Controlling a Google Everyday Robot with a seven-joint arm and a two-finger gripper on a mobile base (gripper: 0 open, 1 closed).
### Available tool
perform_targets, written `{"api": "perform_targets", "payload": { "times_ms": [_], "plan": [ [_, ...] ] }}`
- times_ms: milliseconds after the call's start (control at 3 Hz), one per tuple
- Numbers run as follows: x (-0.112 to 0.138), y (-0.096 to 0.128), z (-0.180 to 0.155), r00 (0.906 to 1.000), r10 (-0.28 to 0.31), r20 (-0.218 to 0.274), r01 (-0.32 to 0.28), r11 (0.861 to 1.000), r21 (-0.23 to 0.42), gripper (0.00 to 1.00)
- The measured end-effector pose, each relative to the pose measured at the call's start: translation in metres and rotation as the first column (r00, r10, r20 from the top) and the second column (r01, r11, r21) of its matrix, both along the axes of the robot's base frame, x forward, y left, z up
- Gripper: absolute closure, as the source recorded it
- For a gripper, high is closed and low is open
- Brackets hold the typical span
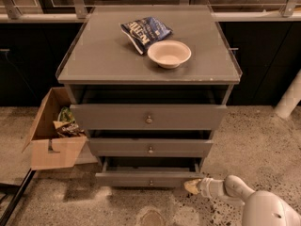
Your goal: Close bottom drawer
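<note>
The bottom drawer (146,178) is the lowest and narrowest grey front of the cabinet, with a small round metal knob (151,182). It stands pulled out a little, with a dark gap above its front. My gripper (192,186) comes in from the lower right on a white arm (235,192). Its pale tip rests against the right end of the bottom drawer's front.
The middle drawer (149,147) and top drawer (148,116) also stand slightly out. On the cabinet top (103,55) lie a chip bag (146,32) and a white bowl (169,53). An open cardboard box (54,131) sits on the floor at the left. A white post (289,98) stands at the right.
</note>
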State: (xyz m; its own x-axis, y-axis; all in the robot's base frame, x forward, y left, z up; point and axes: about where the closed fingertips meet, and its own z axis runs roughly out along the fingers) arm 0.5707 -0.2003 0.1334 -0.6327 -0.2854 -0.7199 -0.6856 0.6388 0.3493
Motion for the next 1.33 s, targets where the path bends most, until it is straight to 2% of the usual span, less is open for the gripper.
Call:
{"api": "perform_targets", "payload": {
  "times_ms": [333,667,1333],
  "plan": [
    [0.011,0.0,0.004,0.9997,-0.01,0.021,0.01,1.0,-0.002,1.0],
    [0.036,-0.004,0.01,0.9982,-0.026,0.054,0.026,1.0,-0.005,0.98],
    [0.035,-0.003,0.009,0.998,-0.029,0.056,0.029,1.0,-0.001,0.52]
  ]
}}
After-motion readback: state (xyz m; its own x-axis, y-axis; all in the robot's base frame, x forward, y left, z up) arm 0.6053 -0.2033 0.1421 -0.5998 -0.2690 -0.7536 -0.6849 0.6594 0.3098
